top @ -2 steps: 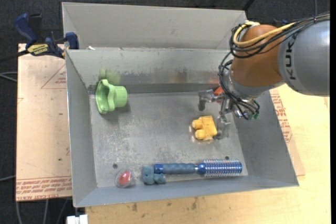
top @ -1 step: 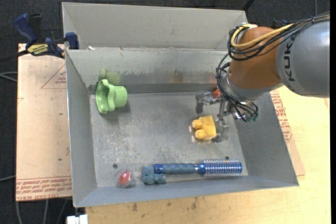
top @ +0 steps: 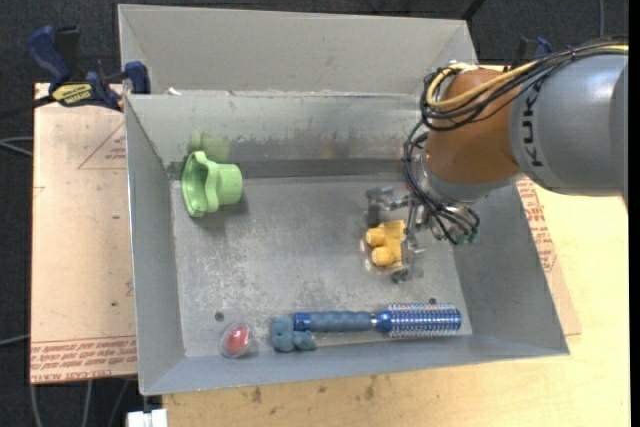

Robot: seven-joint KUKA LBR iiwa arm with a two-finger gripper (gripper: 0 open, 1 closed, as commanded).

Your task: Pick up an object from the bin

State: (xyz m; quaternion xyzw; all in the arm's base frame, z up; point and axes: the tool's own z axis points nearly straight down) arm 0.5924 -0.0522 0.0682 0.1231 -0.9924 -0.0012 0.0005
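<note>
- Here my gripper (top: 400, 237) hangs low in the right half of the grey bin (top: 300, 245), my arm coming in from the right.
- Right at it, on the bin floor, lies a small yellow lumpy thing (top: 379, 253); the gripper's metal parts show just behind it and just in front of it.
- I cannot tell whether the gripper is apart or clamped on the yellow thing.
- A green cup-like thing (top: 211, 183) lies on its side far to the left, near the back wall.
- Along the front wall lies a blue brush (top: 375, 321), its bristled head to the right.
- A blue lumpy thing (top: 291, 336) touches the brush's left end, and a small red round thing (top: 236, 341) sits just beside that.
</note>
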